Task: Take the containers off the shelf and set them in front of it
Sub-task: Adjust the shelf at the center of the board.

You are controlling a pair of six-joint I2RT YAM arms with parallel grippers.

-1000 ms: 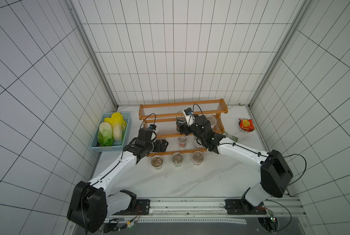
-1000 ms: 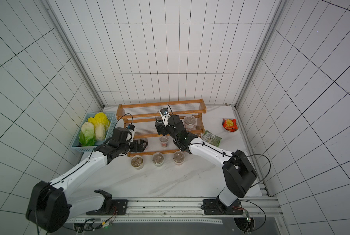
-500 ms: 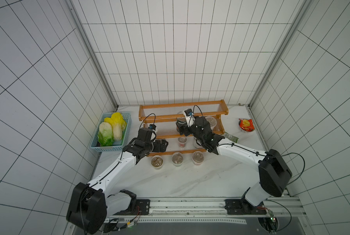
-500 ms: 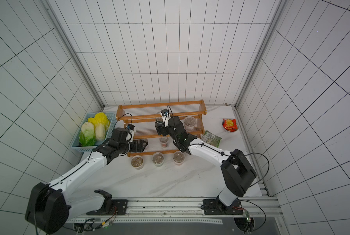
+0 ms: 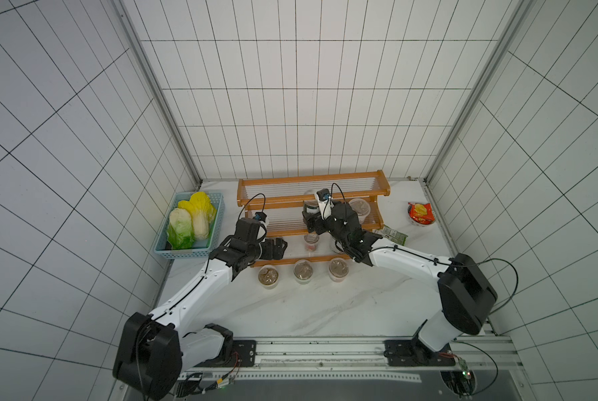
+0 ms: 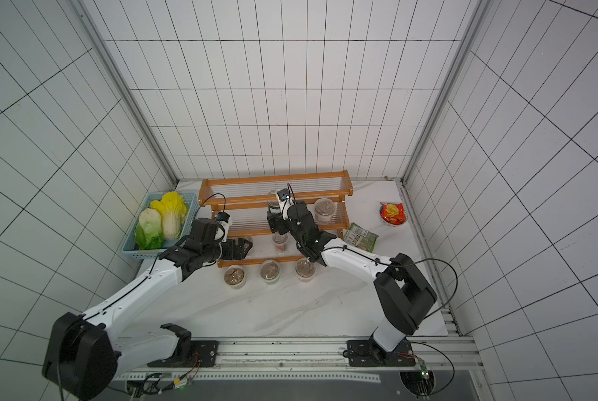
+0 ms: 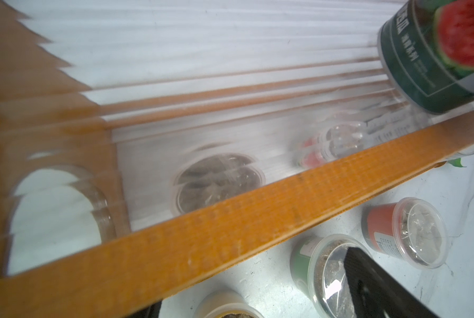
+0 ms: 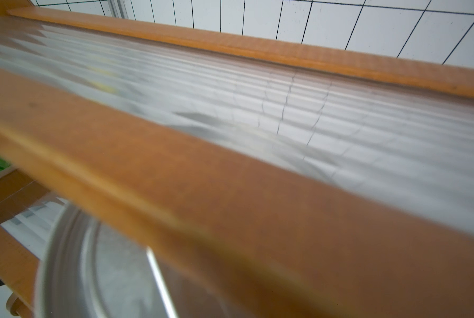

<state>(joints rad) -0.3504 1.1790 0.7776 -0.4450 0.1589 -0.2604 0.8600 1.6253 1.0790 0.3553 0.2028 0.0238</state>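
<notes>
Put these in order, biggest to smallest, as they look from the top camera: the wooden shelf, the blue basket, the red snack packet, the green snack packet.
In a top view:
1. wooden shelf, biggest.
2. blue basket.
3. red snack packet and green snack packet look about the same, so I won't rank them.

Tin can (image 7: 428,63) cropped, shelf (image 8: 202,179) blurred

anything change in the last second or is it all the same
The right arm moved down slightly, and nothing was taken or let go. The right claw stays open by the dark green tin on the shelf. The left claw stays open at the lowest tier. Three lidded cups stay in front.
</notes>
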